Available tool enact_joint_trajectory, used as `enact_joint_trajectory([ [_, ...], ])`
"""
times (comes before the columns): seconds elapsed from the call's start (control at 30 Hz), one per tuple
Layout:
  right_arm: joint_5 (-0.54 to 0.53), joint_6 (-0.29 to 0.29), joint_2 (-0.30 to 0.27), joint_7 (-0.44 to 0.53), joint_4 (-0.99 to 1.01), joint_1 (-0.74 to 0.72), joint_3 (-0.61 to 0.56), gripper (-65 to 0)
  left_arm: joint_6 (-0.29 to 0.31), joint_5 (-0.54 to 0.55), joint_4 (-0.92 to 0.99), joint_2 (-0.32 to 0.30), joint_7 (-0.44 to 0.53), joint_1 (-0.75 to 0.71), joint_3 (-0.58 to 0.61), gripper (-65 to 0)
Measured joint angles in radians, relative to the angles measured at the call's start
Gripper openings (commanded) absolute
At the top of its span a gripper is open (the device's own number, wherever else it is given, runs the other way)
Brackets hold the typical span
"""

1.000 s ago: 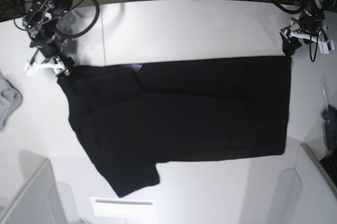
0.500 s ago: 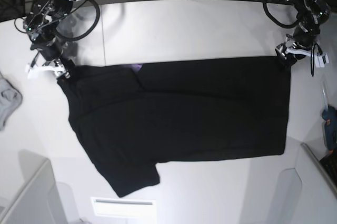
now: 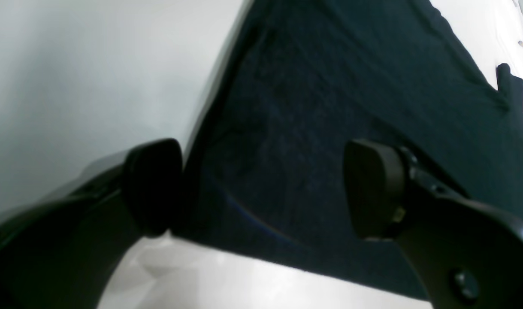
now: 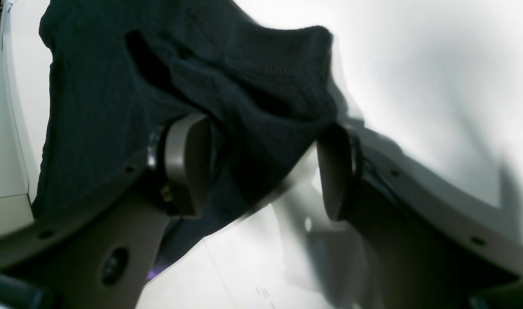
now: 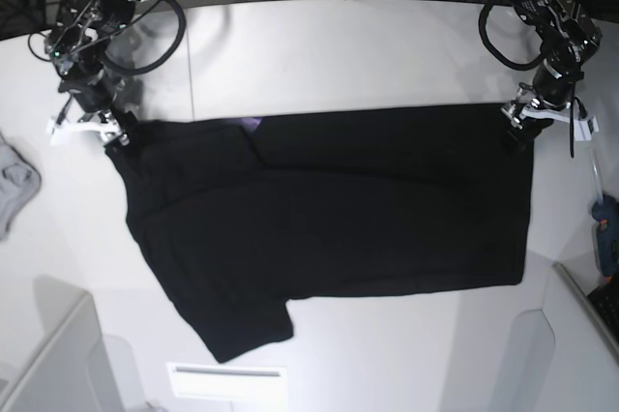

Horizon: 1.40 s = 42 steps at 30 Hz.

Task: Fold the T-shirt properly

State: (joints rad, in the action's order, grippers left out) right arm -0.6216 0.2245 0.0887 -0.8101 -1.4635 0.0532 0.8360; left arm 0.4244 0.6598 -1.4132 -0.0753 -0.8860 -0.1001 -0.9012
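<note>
Shirt (image 5: 329,209): flat on table (image 5: 338,54); we judge it soft, light, floppy. Take corners. Left gripper (image 3: 261,189) and right gripper (image 4: 261,167): both wide, straddling corners, not clamped.

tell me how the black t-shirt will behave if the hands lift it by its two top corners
Likely floppy: the T-shirt lies flat and bunches into folds at the right hand. It would probably sag between the corners, with the sleeve dangling. It looks thin and light, so it could slip from a shallow pinch.
</note>
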Motion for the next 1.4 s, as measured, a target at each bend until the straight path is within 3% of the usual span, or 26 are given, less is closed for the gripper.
enact_joint_trajectory([
  [0.17,0.0,0.0,0.0,0.006,0.001,0.0,0.0,-28.8,0.001,-0.002,0.0,-0.011,0.01,-0.005,0.055,-10.0],
  [0.43,0.0,0.0,0.001,0.012,0.005,-0.006,0.002,-29.4,-0.006,-0.004,0.011,0.003,-0.016,-0.005,0.074,-52.8],
  [0.5,0.003,0.0,0.002,0.014,0.005,-0.005,0.003,-34.2,-0.006,-0.009,0.013,0.003,-0.022,-0.005,0.074,-59.7],
  [0.57,0.022,-0.005,0.002,0.03,0.007,-0.005,0.003,-45.0,-0.009,-0.01,0.015,0.003,-0.023,-0.005,0.074,-65.0],
  [0.67,0.032,-0.009,0.005,0.051,0.014,0.003,0.002,-64.5,-0.009,-0.009,0.015,0.003,-0.024,-0.006,0.074,-65.0],
  [1.4,-0.024,0.01,-0.004,0.076,0.052,0.034,0.001,-65.0,0.0,0.015,0.002,-0.065,-0.027,-0.087,0.084,-65.0],
])
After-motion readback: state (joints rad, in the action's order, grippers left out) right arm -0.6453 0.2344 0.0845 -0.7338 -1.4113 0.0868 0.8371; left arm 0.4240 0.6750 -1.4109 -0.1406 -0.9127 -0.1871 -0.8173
